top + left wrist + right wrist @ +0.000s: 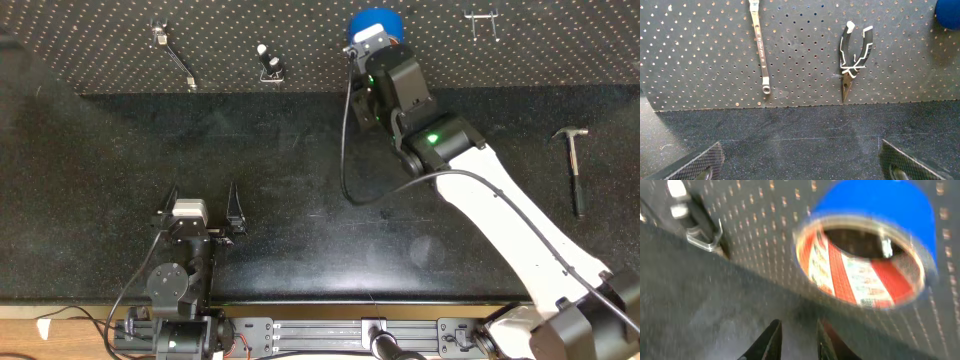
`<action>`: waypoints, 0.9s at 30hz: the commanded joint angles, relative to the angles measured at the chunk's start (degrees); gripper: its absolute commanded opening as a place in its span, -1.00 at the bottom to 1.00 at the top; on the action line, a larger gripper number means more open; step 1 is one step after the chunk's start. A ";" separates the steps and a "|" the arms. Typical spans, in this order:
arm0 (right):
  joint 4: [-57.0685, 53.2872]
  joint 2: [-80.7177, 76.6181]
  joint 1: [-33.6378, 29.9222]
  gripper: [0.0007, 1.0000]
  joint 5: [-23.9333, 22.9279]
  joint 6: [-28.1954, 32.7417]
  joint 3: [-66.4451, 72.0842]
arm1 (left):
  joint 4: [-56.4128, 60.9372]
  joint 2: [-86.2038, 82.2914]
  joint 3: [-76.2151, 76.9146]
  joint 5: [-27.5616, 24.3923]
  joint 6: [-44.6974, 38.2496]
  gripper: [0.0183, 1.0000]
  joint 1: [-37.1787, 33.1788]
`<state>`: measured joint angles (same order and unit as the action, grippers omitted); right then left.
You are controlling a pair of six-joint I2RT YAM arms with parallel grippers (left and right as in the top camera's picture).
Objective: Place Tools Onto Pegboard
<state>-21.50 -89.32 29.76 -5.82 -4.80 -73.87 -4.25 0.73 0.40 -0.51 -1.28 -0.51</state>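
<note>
Seen from above, a pegboard (100,30) runs along the far edge of a black mat (300,150). My right arm reaches up to the board. Its gripper (799,330) sits just below a blue tape roll (875,200), its fingers a narrow gap apart with nothing between them. The roll hangs against the board, and I can see a metal peg inside its core. My left gripper (203,195) is well above the near side of the mat, fingers spread wide and empty, facing the board. On the board ahead of it hang a wrench (760,45) and, to its right, pliers (852,55), nose down. A bare hook (482,20) sticks out at the board's right. The hammer (574,170) lies on the mat at far right, head towards the board
</note>
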 commanded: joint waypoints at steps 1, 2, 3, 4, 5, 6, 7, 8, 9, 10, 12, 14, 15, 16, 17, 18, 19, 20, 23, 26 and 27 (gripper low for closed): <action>-13.60 6.84 0.15 -0.46 -0.42 0.15 -0.63 | -0.46 -0.55 -0.09 -1.05 -0.52 0.99 -0.28; -18.53 8.17 -0.13 -0.47 -2.51 -1.09 -0.63 | -0.44 -0.55 -0.09 -1.03 -0.52 0.99 -0.28; -22.10 8.96 -0.50 -0.46 -4.68 -2.60 -0.63 | -0.46 -0.55 -0.09 -1.05 -0.52 0.99 -0.28; -25.64 9.60 -0.94 -0.46 -6.91 -4.24 -0.63 | -0.44 -0.55 -0.09 -1.05 -0.52 0.99 -0.28; -30.69 10.27 -1.81 -0.42 -9.40 -6.34 -0.63 | -0.44 -0.55 -0.09 -1.05 -0.52 0.99 -0.28; -38.36 10.78 -3.93 -0.26 -11.82 -9.38 -0.63 | -0.44 -0.55 -0.09 -1.05 -0.52 0.99 -0.28; -42.69 10.78 -5.79 -0.21 -12.00 -10.38 -0.63 | -0.46 -0.55 -0.09 -1.05 -0.52 0.99 -0.28; -44.94 10.69 -7.13 -0.19 -11.98 -11.17 -0.57 | -0.44 -0.55 -0.09 -1.05 -0.52 0.99 -0.28; -49.05 10.67 -10.36 -0.15 -11.96 -12.24 -0.35 | -0.46 -0.55 -0.09 -1.05 -0.52 0.99 -0.28; -50.80 10.67 -12.28 -0.09 -11.93 -12.37 -0.20 | -0.44 -0.55 -0.09 -1.05 -0.52 0.99 -0.28; -53.64 10.67 -16.94 0.14 -11.93 -12.35 0.15 | -0.46 -0.55 -0.09 -1.05 -0.52 0.99 -0.28; -55.56 10.67 -22.45 0.42 -11.96 -12.31 0.57 | -0.44 -0.55 -0.09 -1.05 -0.52 0.99 -0.28; -56.04 10.67 -25.88 0.63 -11.91 -12.28 0.83 | -0.44 -0.55 -0.09 -1.05 -0.52 0.99 -0.28; -56.08 10.67 -29.57 0.78 -11.63 -11.54 1.09 | -0.44 -0.55 -0.09 -1.05 -0.52 0.99 -0.28; -55.89 10.67 -33.00 0.86 -11.28 -10.40 1.36 | -0.44 -0.55 -0.09 -1.05 -0.52 0.99 -0.28; -55.76 10.67 -35.74 0.86 -11.23 -9.57 1.44 | -0.46 -0.55 -0.09 -1.05 -0.52 0.99 -0.28; -55.30 10.67 -38.49 0.87 -10.75 -8.04 1.44 | -0.44 -0.55 -0.09 -1.05 -0.52 0.99 -0.28; -54.25 10.67 -41.35 0.87 -8.90 -4.59 1.44 | -0.44 -0.55 -0.09 -1.05 -0.52 0.99 -0.28; -49.20 10.58 -49.11 0.95 -1.31 6.05 1.44 | -0.46 -0.55 -0.09 -1.05 -0.52 0.99 -0.28; -46.84 9.81 -55.04 0.97 2.03 11.56 1.44 | -0.46 -0.55 -0.09 -1.05 -0.52 0.99 -0.28; -46.18 9.11 -56.94 0.99 3.26 14.36 1.44 | -0.46 -0.55 -0.09 -1.05 -0.52 0.99 -0.28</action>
<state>-68.71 -79.29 -22.98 -8.27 -0.54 -72.69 -4.25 0.73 0.40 -0.51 -1.28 -0.51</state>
